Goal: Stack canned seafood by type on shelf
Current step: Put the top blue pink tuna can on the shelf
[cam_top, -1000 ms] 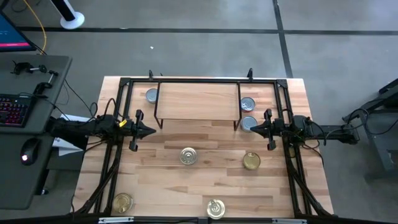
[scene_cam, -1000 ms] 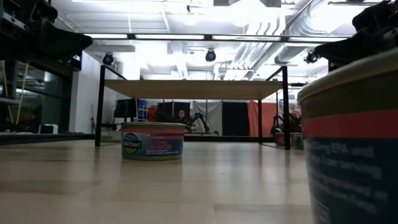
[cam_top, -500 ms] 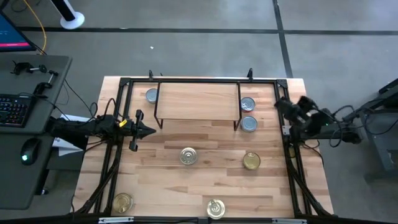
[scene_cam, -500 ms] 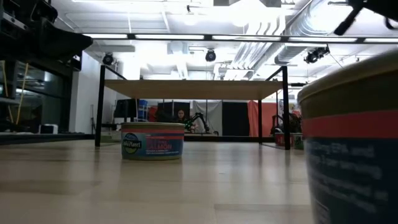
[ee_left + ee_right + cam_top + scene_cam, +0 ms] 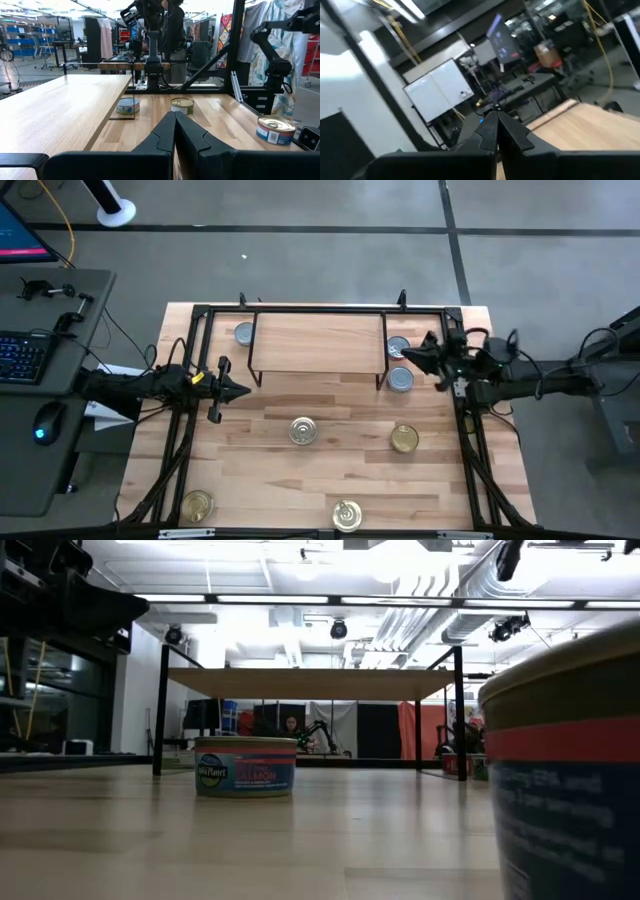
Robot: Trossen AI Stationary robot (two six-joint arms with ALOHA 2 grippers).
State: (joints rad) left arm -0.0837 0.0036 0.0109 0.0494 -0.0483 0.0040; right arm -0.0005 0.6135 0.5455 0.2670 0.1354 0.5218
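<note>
The right pincer (image 5: 418, 355) is at the right end of the shelf (image 5: 318, 340), above the gap between two silver-topped tins. One tin (image 5: 398, 347) lies just beside the shelf's right legs, and the other tin (image 5: 400, 380) lies a little nearer to the front of the counter (image 5: 330, 455). In the right wrist view the two dark fingers (image 5: 496, 131) are pressed together at their tips, so this pincer is clenched and holds nothing. It points upward and away, over the light wood top. From above it appears over the edge of the upper tin, but I cannot tell if it touches it.

The left pincer (image 5: 243, 390) waits near the left legs of the shelf, well above the counter. In the left wrist view its fingers (image 5: 174, 131) also meet in one thin line, clenched and empty.

The top of the shelf carries no tin. A third silver-topped tin (image 5: 244, 334) lies on the counter just beside the shelf's left end. Four gold-topped tins lie on the open counter: one in the middle (image 5: 303, 431), one to the right of it (image 5: 404, 439), one at the front left corner (image 5: 197, 505) and one at the front edge (image 5: 346, 515). In the low view the middle tin (image 5: 245, 767) stands in front of the shelf (image 5: 310, 683), and another tin (image 5: 565, 770) is very close to the camera.
</note>
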